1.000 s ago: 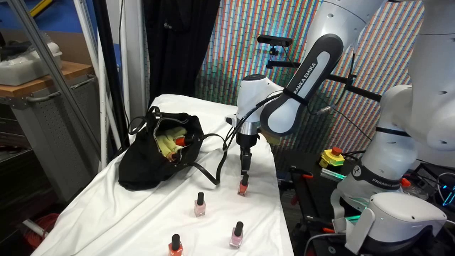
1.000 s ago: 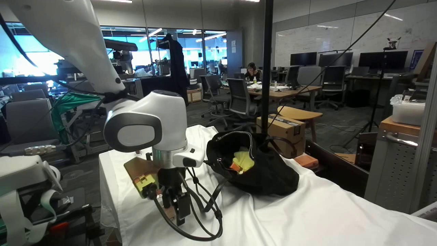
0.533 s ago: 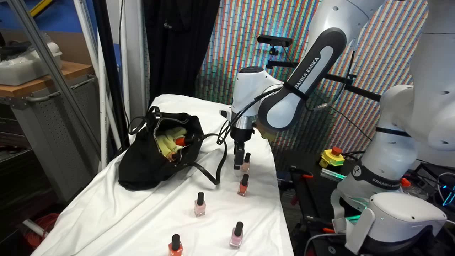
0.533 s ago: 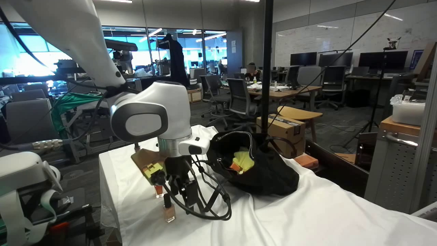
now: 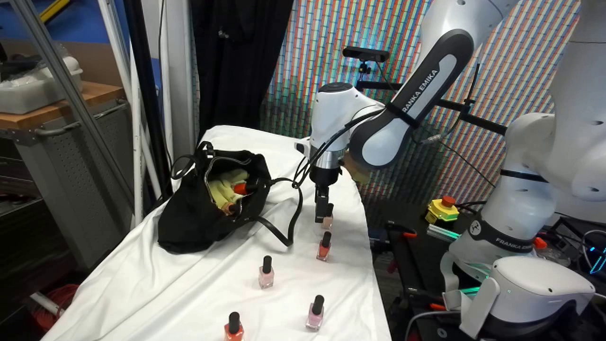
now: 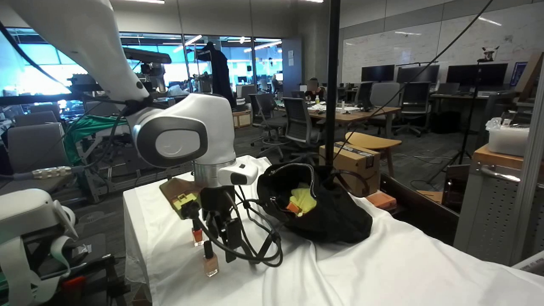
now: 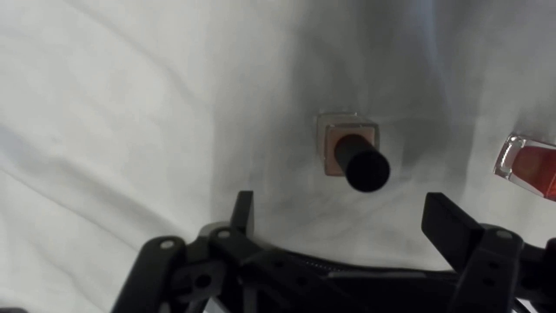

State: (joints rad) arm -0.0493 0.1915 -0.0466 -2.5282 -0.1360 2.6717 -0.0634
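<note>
My gripper (image 7: 339, 208) is open and empty above the white cloth in the wrist view. It also shows in both exterior views (image 5: 321, 215) (image 6: 223, 244). The nearest thing is an upright nude-pink nail polish bottle (image 7: 332, 152) with a black cap. In the wrist view it stands just beyond the gap between the fingertips, apart from them. The same bottle shows beside the gripper in both exterior views (image 5: 327, 221) (image 6: 211, 265). A red polish bottle (image 7: 532, 167) stands close by, also in both exterior views (image 5: 324, 252) (image 6: 197, 236).
A black handbag (image 5: 189, 232) (image 6: 340, 219) lies open on the white-clothed table (image 5: 293, 308), with yellow-green cloth (image 5: 227, 187) and an orange-red item inside. Its strap loops toward the gripper. Pale pink (image 5: 266, 278), lilac-pink (image 5: 315, 318) and orange-red (image 5: 234, 334) bottles stand farther along.
My gripper has risen and moved off the nude-pink bottle, which it mostly hid a second ago. In the last half second it has shifted slightly back toward that bottle. The bottles and bag have not moved.
</note>
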